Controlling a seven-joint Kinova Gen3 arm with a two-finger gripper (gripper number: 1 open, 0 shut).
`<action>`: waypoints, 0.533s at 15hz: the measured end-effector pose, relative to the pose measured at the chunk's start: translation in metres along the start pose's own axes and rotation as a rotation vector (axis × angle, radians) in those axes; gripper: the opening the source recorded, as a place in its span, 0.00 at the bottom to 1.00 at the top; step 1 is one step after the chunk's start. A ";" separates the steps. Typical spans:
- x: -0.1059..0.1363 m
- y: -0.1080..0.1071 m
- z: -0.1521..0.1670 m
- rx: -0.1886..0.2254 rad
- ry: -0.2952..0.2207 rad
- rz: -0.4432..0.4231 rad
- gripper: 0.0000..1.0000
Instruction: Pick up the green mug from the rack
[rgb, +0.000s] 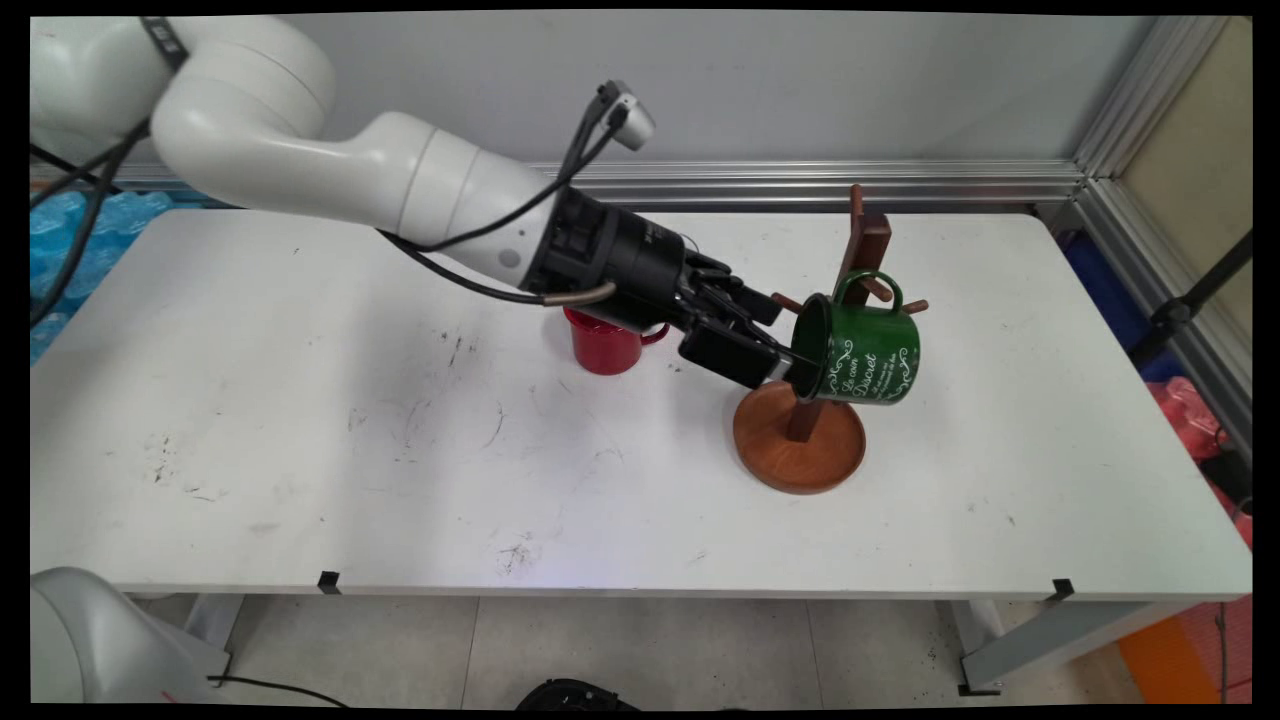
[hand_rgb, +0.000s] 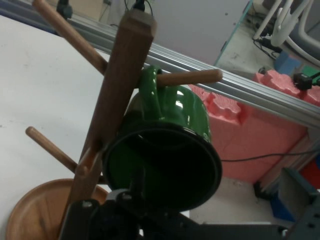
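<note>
White table (rgb: 300, 450) against a grey wall, an aluminium rail along its far edge. A wooden mug tree (rgb: 800, 450) stands right of centre, round base flat on the table. The green mug (rgb: 865, 360) sits at the tree, handle looped over an upper peg (hand_rgb: 190, 77), mouth tipped toward the arm, body clear of the table and above the base. The gripper (rgb: 795, 375) reaches in from the left and meets the mug's lower rim. In the hand view one finger (hand_rgb: 137, 180) stands inside the mouth, and the pincer appears clenched on the mug's wall there. The post is close beside the mug's left flank in the hand view, with lower pegs projecting below it. A red mug (rgb: 600, 350) stands upright on the table under the wrist, near but apart from the tree. Wide bare table lies to the left and front; the right edge is well apart from the tree
</note>
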 end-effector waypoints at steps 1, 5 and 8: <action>0.000 -0.001 0.003 -0.002 0.002 -0.001 1.00; -0.002 -0.004 0.014 -0.009 0.009 -0.006 1.00; -0.004 -0.006 0.023 -0.015 0.015 -0.009 1.00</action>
